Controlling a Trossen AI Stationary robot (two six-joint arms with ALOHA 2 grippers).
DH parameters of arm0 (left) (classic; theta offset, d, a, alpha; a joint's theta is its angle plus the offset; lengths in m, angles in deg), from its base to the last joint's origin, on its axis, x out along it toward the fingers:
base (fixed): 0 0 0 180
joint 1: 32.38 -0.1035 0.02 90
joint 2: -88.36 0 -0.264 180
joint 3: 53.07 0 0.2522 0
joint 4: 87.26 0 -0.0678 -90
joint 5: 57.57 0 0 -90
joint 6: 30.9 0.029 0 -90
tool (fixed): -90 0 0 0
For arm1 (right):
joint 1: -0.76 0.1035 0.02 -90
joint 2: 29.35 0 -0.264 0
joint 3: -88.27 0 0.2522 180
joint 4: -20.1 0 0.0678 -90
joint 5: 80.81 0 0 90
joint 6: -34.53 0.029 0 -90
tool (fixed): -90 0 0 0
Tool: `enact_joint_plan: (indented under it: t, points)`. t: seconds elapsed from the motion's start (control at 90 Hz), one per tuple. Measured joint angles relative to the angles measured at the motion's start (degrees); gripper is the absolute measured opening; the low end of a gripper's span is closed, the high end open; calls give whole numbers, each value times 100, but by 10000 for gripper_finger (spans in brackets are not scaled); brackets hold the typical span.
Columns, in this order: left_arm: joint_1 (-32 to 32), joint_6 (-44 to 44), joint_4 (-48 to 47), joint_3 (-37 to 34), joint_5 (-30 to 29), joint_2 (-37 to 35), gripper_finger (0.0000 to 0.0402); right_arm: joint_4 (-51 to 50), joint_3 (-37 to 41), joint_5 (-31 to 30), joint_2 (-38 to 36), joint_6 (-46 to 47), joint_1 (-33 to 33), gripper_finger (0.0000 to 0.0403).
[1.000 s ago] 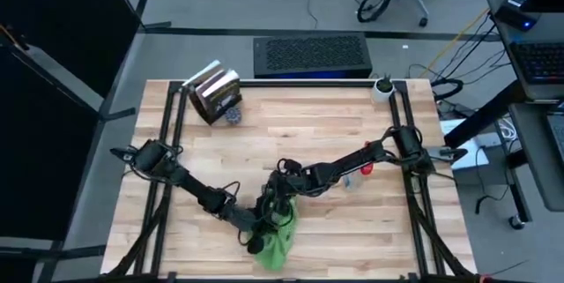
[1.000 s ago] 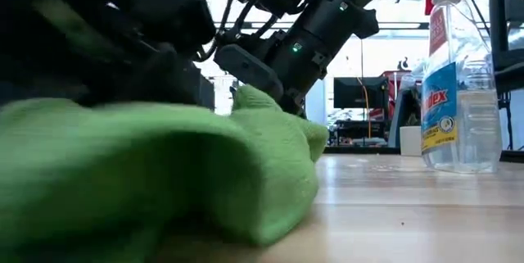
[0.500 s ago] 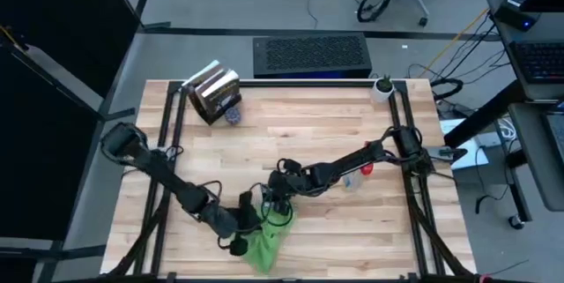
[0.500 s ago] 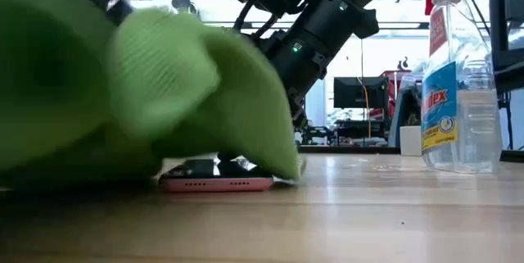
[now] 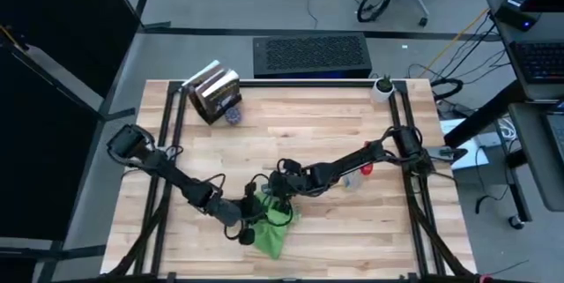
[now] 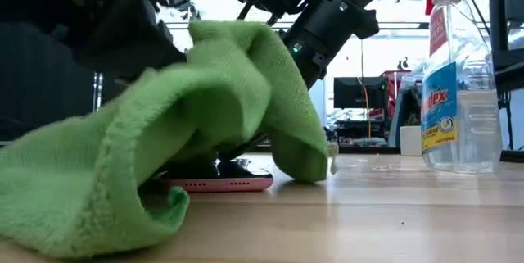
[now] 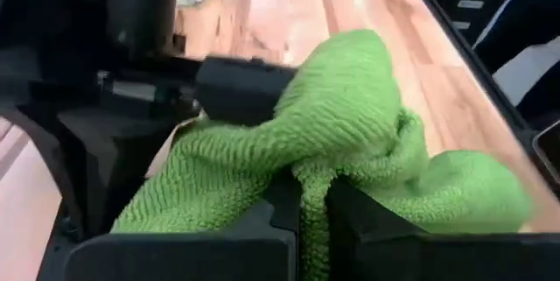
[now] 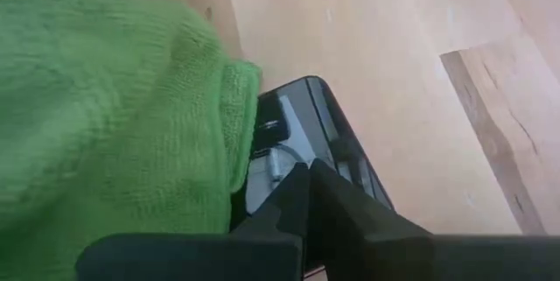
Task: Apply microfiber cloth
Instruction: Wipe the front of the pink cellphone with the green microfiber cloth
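The bright green microfiber cloth (image 6: 205, 107) lies bunched near the table's front edge, draped over a small black device with a pink edge (image 6: 217, 183) that lies flat on the wood. My left gripper (image 7: 313, 195) is shut on the cloth at the cloth's left side (image 5: 251, 226). Coming from the right, my right gripper (image 8: 306, 172) is shut, its tips on the device's dark face (image 8: 293, 128) beside the cloth's edge. The cloth (image 5: 271, 233) hides most of the device from above. My left gripper pinches a raised fold of the cloth (image 7: 315, 172) between its two fingers, several layers bunched together. The rest of the cloth spreads slack beyond the fingers, over the device and onto the table. My right gripper sets its shut fingertips (image 8: 302, 195) on the device's dark face (image 8: 276, 154), slanting down from the table's right. The device lies flat on the table under them.
A clear spray bottle with a red trigger (image 6: 458, 83) stands on the table to the right of the device, near the right arm (image 5: 357, 175). A shiny box (image 5: 214, 93) sits at the far left and a white cup (image 5: 382, 87) at the far right corner.
My left gripper has shifted the cloth slightly near the middle of the table's front edge. The cloth has swept across the device, which lay fully covered a second ago and now shows its pink edge under the draped cloth.
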Motion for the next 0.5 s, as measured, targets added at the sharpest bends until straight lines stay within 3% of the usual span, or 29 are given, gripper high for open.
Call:
enact_joint_plan:
  t: [0.256,0.5]
  points:
    - [-329,155,794,14,306,724,1,8,0,44,0,-55,11,0]
    - [-436,-104,883,37,42,965,1,64,0,77,0,-64,9,0]
